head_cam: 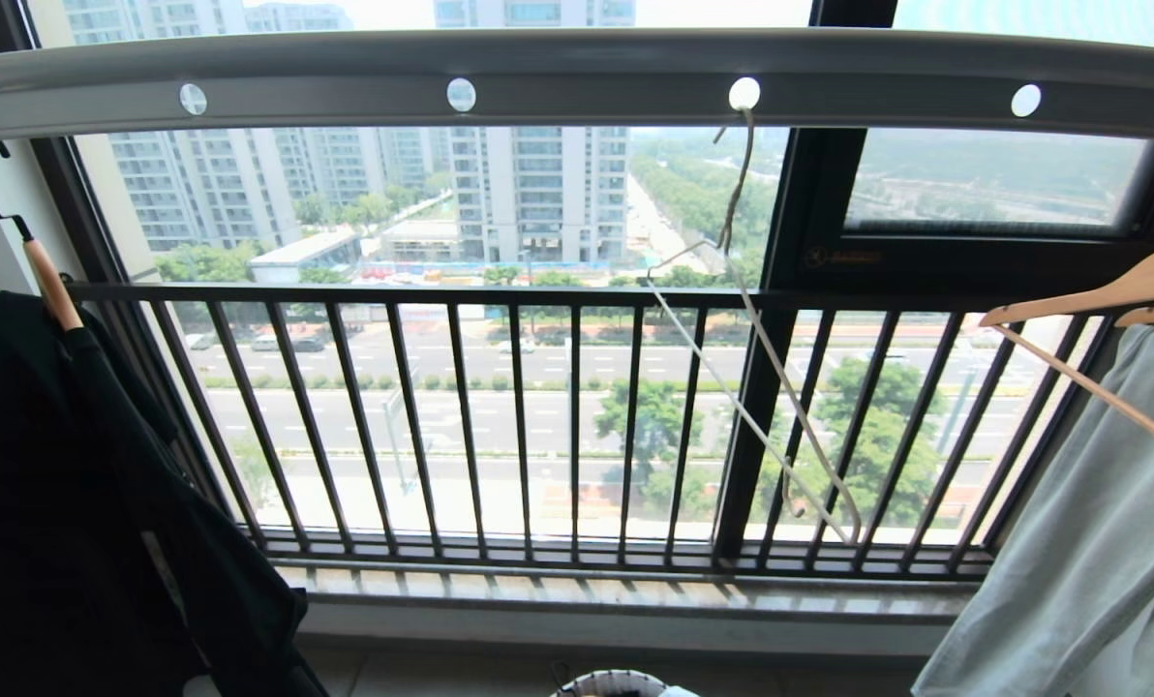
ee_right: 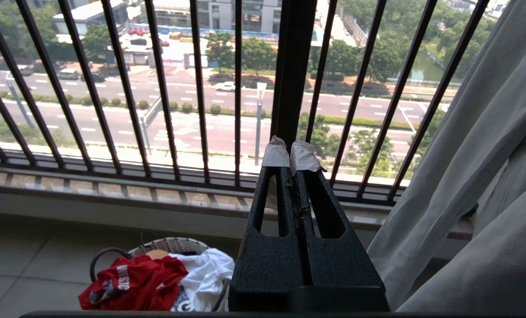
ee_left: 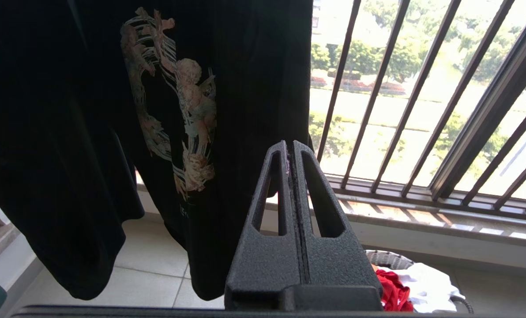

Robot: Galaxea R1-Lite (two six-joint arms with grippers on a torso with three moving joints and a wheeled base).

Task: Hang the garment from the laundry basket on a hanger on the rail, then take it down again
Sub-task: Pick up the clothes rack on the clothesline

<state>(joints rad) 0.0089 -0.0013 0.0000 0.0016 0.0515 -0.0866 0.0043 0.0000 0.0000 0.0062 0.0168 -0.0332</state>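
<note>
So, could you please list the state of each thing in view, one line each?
Red T-shirt: crumpled in the basket, not yet hung.
Laundry basket: on the floor below the window, full.
Wire hanger: empty, hooked in a rail hole, tilted.
Rail: carrying more than three hangers.
Black garment: hanging on a wooden hanger.
Pale grey garment: hanging on a wooden hanger.
Left gripper: shut, empty.
Right gripper: shut, empty.
</note>
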